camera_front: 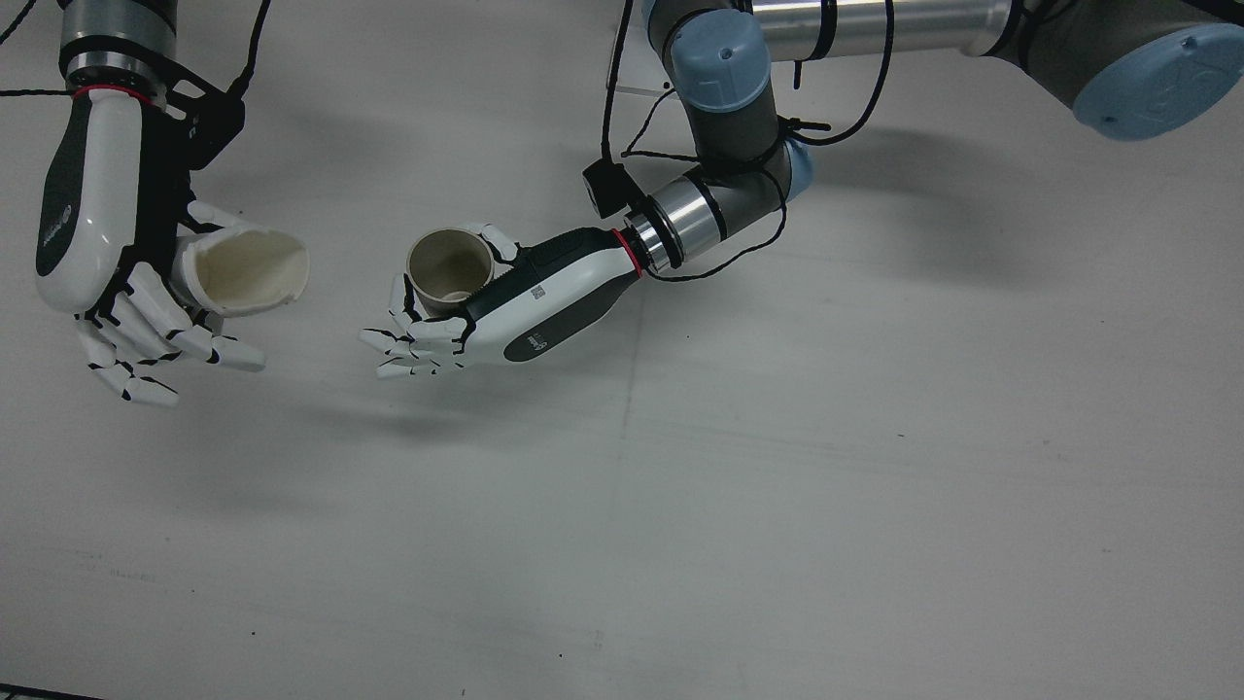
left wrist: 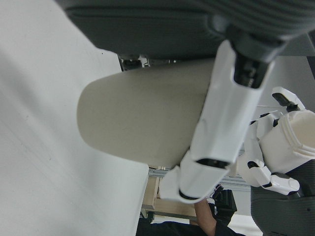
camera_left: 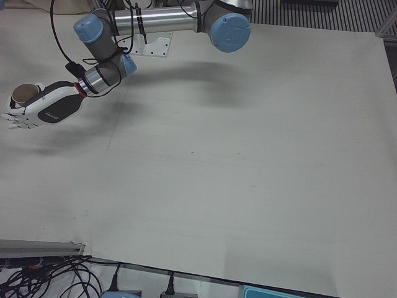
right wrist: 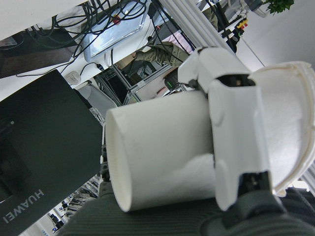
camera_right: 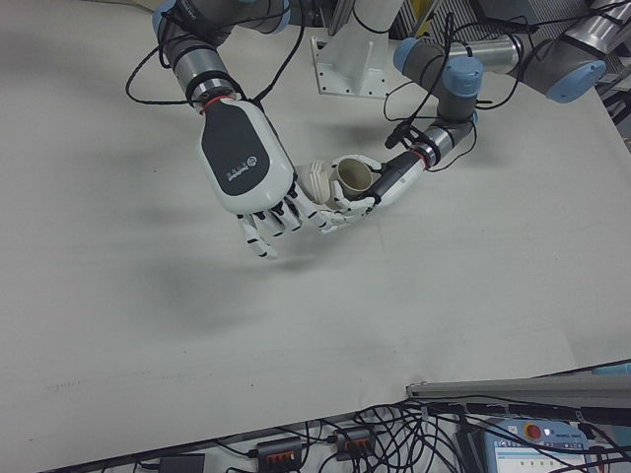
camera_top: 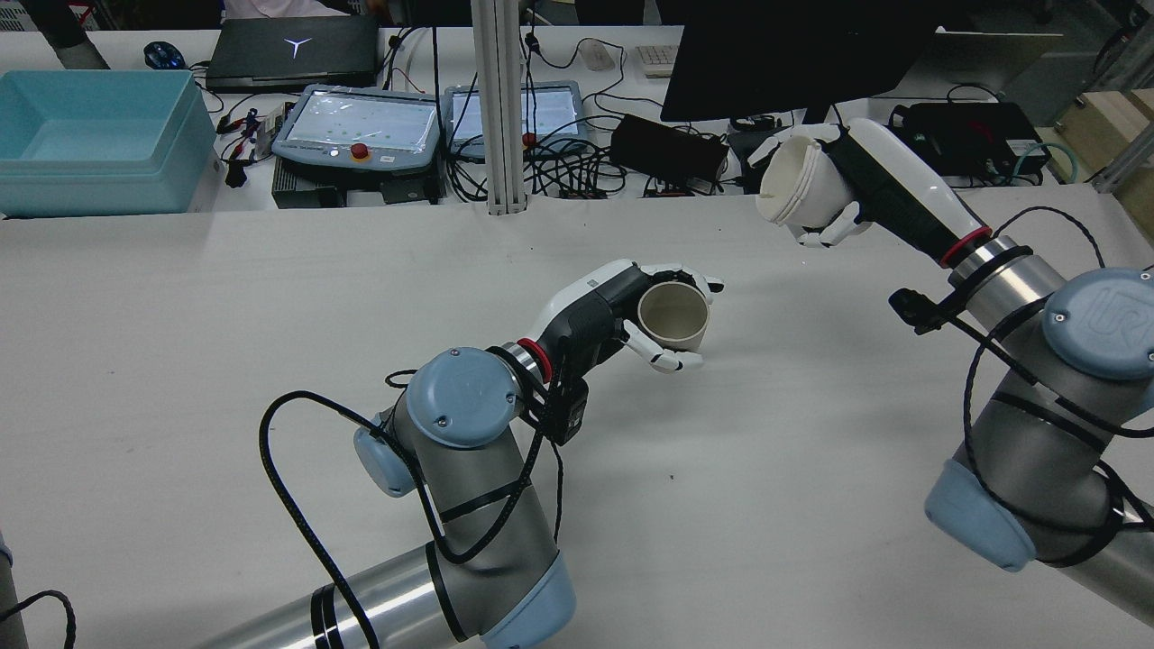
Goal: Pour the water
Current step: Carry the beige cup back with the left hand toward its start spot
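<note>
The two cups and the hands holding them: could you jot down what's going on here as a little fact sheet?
left hand: shut on the beige cup, held upright, mouth up, well above the table
right hand: shut on the white cup, raised higher, tilted with its mouth toward the beige cup
cups: apart, not touching
contents: no water visible in either cup
pour: already over

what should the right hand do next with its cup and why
Probably carry the tilted white cup in the right hand away from the beige cup held upright by the left hand: a clear gap separates them, so pouring now would miss.
</note>
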{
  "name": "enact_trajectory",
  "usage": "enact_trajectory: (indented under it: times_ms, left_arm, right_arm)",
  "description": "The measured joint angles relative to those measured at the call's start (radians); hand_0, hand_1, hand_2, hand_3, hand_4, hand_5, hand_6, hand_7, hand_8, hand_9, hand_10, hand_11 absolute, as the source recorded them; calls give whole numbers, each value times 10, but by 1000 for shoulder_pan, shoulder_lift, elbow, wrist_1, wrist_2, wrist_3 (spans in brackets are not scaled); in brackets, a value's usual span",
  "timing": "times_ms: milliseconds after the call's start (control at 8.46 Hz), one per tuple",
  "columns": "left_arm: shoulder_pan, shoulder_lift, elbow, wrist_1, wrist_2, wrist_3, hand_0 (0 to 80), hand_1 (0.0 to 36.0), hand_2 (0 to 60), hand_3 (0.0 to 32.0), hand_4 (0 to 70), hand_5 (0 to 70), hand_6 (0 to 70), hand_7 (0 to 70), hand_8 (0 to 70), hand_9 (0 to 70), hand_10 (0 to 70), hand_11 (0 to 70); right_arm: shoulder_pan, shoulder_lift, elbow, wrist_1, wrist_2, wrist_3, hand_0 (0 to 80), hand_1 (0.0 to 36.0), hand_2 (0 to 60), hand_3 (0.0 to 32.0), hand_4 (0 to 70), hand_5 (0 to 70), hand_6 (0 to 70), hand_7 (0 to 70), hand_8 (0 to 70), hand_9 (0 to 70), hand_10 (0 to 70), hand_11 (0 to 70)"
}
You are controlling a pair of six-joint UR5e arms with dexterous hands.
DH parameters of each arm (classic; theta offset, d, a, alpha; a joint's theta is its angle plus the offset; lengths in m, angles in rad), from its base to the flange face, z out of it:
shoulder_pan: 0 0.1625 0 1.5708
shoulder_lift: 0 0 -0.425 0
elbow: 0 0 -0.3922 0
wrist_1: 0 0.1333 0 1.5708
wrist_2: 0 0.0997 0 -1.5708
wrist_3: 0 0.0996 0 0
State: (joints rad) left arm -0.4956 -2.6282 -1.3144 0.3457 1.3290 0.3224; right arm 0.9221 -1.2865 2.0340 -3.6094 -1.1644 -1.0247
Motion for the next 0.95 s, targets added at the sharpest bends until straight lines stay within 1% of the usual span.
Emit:
enact_trajectory:
  times_ms: [118,236,354,473,591,709,827,945]
  left_arm:
    - [-3,15,-35,12,8,-1,800,360,600,0,379,700,240,184,139,89,85,168]
    - [-7,35,-74,26,21,-1,800,360,600,0,375,700,237,181,137,87,86,168]
    - [-18,60,-118,41,31,-1,800,360,600,0,375,700,237,181,136,86,84,166]
    - [-35,106,-175,55,50,-2,800,360,600,0,371,700,234,178,137,86,85,166]
    - [-57,161,-231,63,70,-3,800,360,600,0,371,700,234,178,137,86,84,166]
    - [-87,222,-282,67,89,-10,800,360,600,0,367,700,231,177,136,84,84,166]
    - [-128,287,-322,68,104,-31,800,360,600,0,358,700,225,168,132,80,83,164]
    - [-166,333,-344,65,119,-48,800,360,600,0,355,700,222,167,133,81,84,165]
  right_arm:
    - [39,-22,0,1,-1,79,800,360,557,0,252,270,700,700,562,700,226,366]
    - [91,-48,4,1,-8,171,800,360,554,0,224,270,700,700,559,700,221,358]
    - [143,-68,7,1,-22,243,800,360,547,0,208,272,700,700,566,700,237,381]
    - [200,-86,8,4,-49,307,800,360,541,0,191,274,700,700,589,700,263,416]
    - [244,-112,5,28,-70,352,800,360,541,0,201,277,700,700,609,700,293,453]
    - [283,-149,-8,84,-83,397,800,360,536,0,221,279,700,700,622,700,313,478]
    - [331,-185,-46,166,-111,455,800,360,530,0,217,281,700,700,638,700,328,497]
    - [382,-202,-88,234,-156,500,800,360,538,0,242,286,700,700,677,700,352,526]
